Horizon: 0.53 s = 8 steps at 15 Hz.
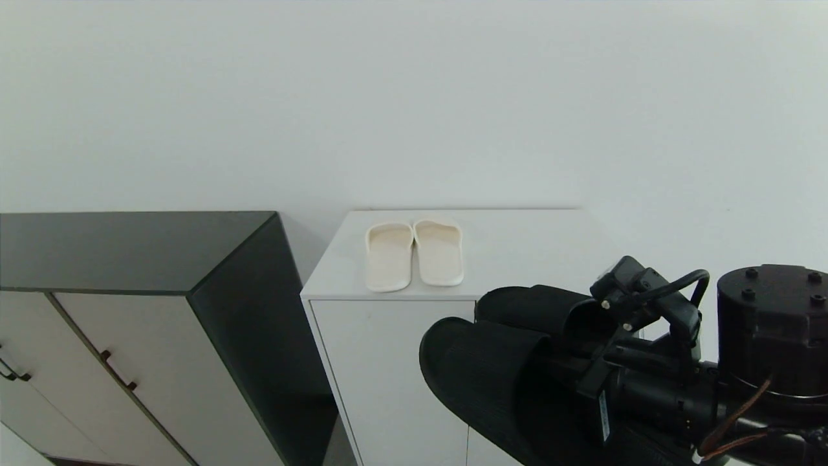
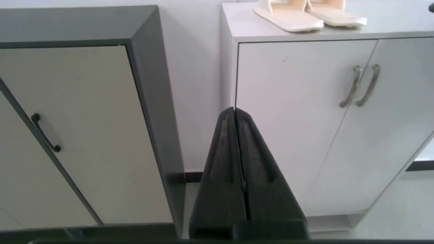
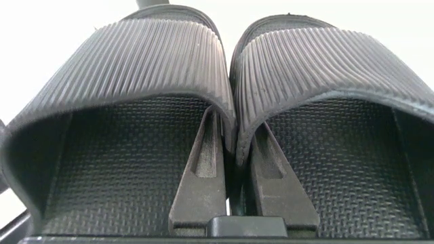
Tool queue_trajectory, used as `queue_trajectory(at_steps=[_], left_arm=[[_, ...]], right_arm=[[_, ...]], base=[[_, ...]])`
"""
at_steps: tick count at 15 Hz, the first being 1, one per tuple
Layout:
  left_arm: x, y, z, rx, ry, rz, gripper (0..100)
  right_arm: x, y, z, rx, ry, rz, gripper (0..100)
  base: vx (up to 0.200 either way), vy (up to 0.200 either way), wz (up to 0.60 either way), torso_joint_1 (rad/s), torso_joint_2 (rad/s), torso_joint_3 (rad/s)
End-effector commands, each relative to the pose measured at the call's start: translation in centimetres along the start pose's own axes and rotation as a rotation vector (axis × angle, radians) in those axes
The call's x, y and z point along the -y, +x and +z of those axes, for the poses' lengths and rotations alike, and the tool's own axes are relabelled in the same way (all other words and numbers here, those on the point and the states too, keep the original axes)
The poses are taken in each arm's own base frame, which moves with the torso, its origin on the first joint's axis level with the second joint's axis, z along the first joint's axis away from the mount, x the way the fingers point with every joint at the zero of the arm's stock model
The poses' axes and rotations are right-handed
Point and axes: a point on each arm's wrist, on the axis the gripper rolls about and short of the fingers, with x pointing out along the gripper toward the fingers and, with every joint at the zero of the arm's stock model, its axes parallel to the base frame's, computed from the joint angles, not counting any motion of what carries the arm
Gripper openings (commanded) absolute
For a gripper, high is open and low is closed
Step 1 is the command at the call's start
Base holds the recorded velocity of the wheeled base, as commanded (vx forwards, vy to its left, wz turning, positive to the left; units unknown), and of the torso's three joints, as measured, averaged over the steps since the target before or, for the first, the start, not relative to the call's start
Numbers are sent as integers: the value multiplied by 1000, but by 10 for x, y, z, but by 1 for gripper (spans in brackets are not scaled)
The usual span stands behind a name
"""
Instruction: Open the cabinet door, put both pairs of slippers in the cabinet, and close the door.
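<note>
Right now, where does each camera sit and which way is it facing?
Head view: on the head, facing forward and down at the white cabinet topped by cream slippers; the right arm shows, holding black slippers.
Left wrist view: on that wrist, facing the cabinet's closed doors past the shut left gripper.
Right wrist view: on that wrist, facing into the black slippers pinched by the right gripper.
Shared: head and left wrist views both show the cream slippers.

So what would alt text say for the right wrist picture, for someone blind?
The right claw pinches together the adjoining inner walls of two black ribbed slippers, held side by side with their open heels facing the camera.
</note>
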Motion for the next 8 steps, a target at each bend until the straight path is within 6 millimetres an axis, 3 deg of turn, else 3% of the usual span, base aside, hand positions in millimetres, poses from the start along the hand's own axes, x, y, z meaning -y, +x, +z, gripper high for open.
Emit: queue_trajectory(at_steps=[1,8], left_arm=[[0,0,0,0,0,0,0],[0,0,0,0,2,2,0]], right_arm=[[-1,-5,-1,2,-8,5,0],[-1,-9,-11,-25,-14,15,0]], base=[[0,0,0,0,0,0],[0,0,0,-25,57,33]])
